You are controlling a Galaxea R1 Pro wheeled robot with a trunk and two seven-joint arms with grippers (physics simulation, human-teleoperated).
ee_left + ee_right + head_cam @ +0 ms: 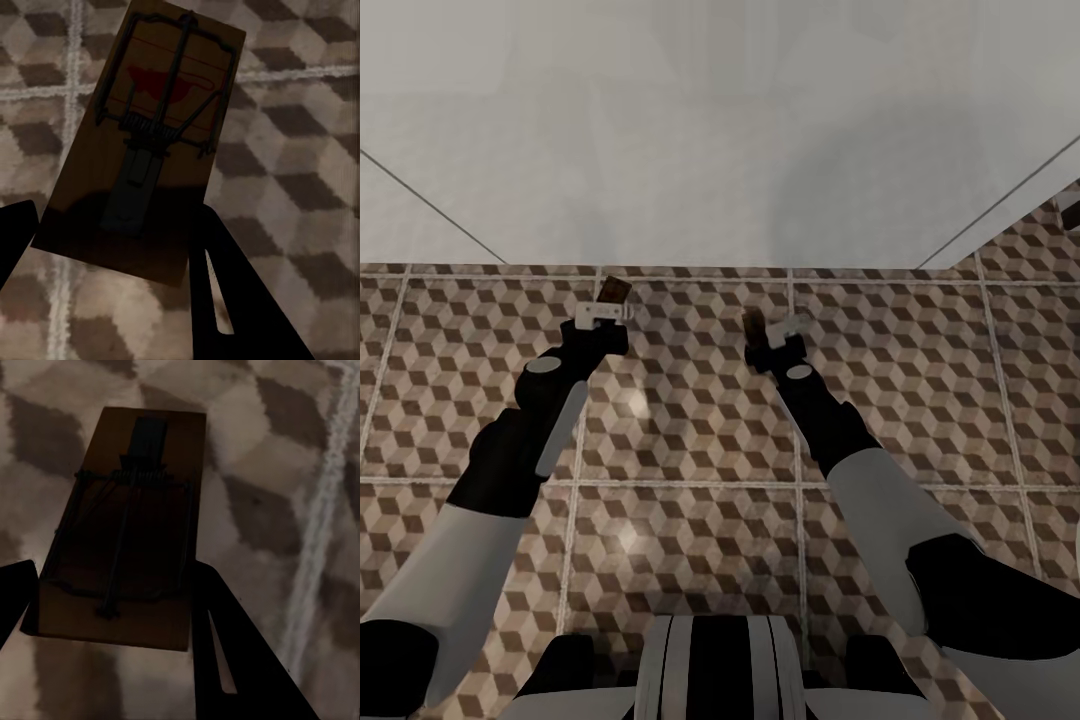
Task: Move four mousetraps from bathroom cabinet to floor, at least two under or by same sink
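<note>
the bathroom floor [690,420] spread under both arms, its square tiles printed with a brown, beige and white cube pattern and split by pale grout lines, with soft glints of light on the tiles between the arms. beyond the tiles rose a plain pale wall [720,130], meeting the floor in a straight line, and another pale surface angled in at the far right. the left pincer [603,313] was closed on a mousetrap [613,290], held by one end above the floor near the wall; in the left wrist view that mousetrap [150,142] showed a tan board, black wire parts and a red spot, tilted between the dark fingers [225,300]. the right pincer [780,330] gripped a second mousetrap [753,325], also off the tiles; in the right wrist view this second mousetrap [127,525] lay in shadow between the fingers [225,660], its wire frame facing the camera over the patterned floor.
</note>
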